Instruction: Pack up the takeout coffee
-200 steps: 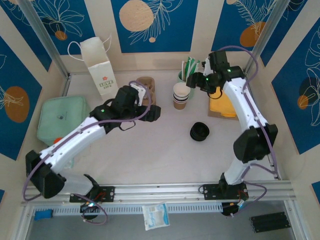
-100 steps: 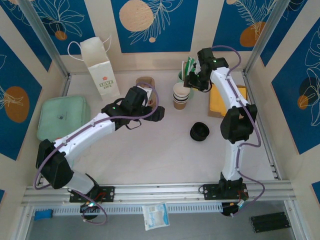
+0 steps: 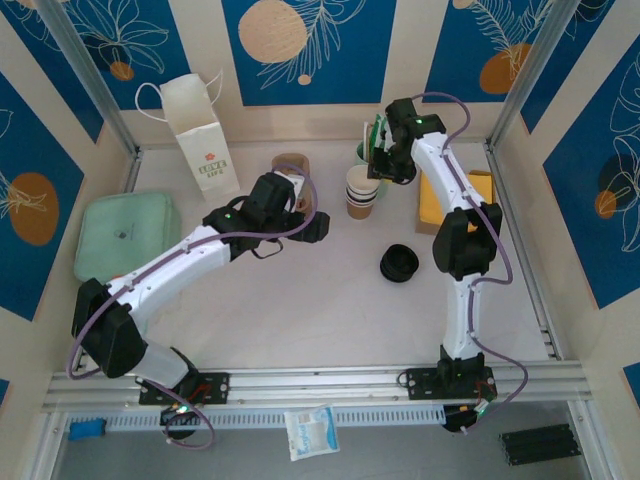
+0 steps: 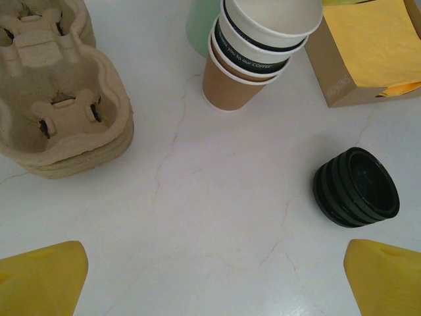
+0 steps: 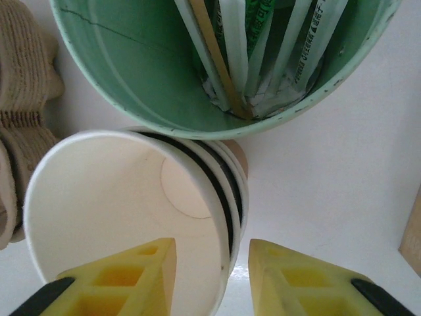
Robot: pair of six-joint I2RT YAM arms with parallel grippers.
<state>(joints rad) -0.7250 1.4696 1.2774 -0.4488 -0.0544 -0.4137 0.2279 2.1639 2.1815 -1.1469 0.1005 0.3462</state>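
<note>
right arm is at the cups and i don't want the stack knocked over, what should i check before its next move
1. right gripper straddles the rim of the top cup, one finger inside, one outside: ok
2. jaws pinching that rim: not ok, gaps show on both sides of the wall
3. stack of paper cups standing, not toppled: ok
4. green cup of stirrers clear of the stack: cannot tell, it sits right behind it
5. left gripper open and apart from the stack: ok
6. stack of black lids unobstructed: ok
</note>
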